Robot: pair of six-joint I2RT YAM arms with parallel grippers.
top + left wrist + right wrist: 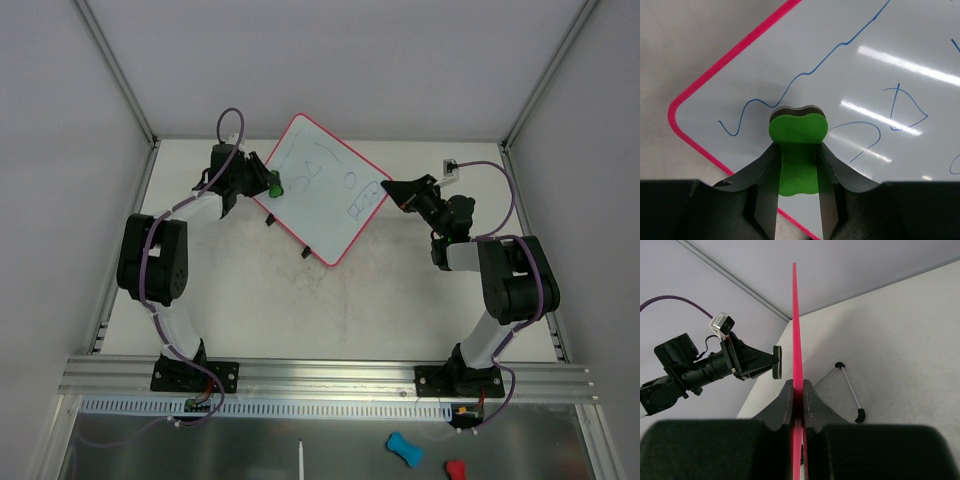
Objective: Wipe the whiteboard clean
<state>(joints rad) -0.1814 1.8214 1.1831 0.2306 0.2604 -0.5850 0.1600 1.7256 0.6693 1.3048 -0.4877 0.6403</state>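
Note:
The whiteboard has a pink-red frame and blue scribbles, and stands raised off the table, turned like a diamond. My right gripper is shut on its right corner; the right wrist view shows the frame edge-on between the jaws of that gripper, with the board's wire stand and black feet behind. My left gripper is shut on a green eraser by the board's left corner. In the left wrist view the eraser sits just below a blue wavy line on the board. Seen edge-on, the eraser stands a small gap off the board.
Grey walls with metal posts close in the table at the back and sides. The small white and black part at the back right is the camera on my right wrist. Below the front rail lie a blue piece, a red piece and a white stick.

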